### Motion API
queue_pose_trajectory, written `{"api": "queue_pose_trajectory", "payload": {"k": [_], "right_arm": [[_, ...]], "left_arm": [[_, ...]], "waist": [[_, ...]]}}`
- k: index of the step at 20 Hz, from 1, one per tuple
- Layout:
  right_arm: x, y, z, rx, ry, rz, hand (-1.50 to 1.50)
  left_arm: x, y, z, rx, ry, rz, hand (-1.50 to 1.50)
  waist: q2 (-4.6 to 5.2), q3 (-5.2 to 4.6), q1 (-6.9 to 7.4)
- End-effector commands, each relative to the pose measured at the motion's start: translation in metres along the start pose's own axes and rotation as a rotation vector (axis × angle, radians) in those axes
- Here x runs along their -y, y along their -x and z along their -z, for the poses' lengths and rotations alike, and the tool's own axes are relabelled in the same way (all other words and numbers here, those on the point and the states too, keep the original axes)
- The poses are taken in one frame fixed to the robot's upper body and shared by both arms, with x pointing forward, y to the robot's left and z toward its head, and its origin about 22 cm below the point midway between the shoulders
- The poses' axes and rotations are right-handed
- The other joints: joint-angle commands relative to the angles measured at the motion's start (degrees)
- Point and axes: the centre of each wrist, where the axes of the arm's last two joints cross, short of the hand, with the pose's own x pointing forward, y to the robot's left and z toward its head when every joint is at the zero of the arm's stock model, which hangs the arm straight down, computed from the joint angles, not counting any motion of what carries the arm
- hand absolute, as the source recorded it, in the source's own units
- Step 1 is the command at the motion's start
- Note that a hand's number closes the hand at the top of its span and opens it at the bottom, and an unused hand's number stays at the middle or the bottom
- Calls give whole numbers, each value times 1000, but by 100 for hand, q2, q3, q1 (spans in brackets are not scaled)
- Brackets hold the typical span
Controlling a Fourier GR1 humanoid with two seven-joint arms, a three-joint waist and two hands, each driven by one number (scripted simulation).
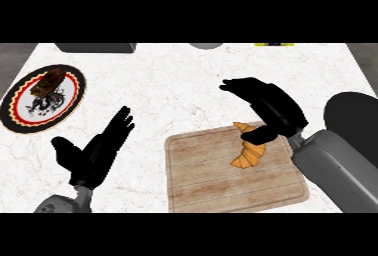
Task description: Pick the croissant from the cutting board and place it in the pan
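A golden croissant (247,152) lies on the right half of the wooden cutting board (207,175). My right hand (267,106) hangs over the board's far right corner, fingers relaxed and pointing up-left, open. Its thumb (260,135) overlaps the croissant's upper end; I cannot tell whether it touches. The black pan (356,120) shows at the right edge, partly hidden behind my right forearm (332,165). My left hand (100,150) rests open left of the board, fingers straight and pointing away from me.
A round plate with a red and black rim (15,115) sits at the far left with a brown pastry (46,82) on it. Along the counter's back edge are a dark grey object (96,47), a grey round thing (205,45) and something yellow (275,44).
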Motion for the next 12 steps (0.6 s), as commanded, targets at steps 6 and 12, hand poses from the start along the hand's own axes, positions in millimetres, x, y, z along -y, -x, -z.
{"api": "queue_pose_trajectory", "payload": {"k": [6,12], "right_arm": [[-21,-47,31,-287,-479,-585,-150],[-61,-105,53,-408,-783,-758,-150]], "left_arm": [[3,-2,7,-25,24,-10,0],[7,-1,2,-27,38,-16,0]], "waist": [[-61,-25,30],[-54,1,7]]}}
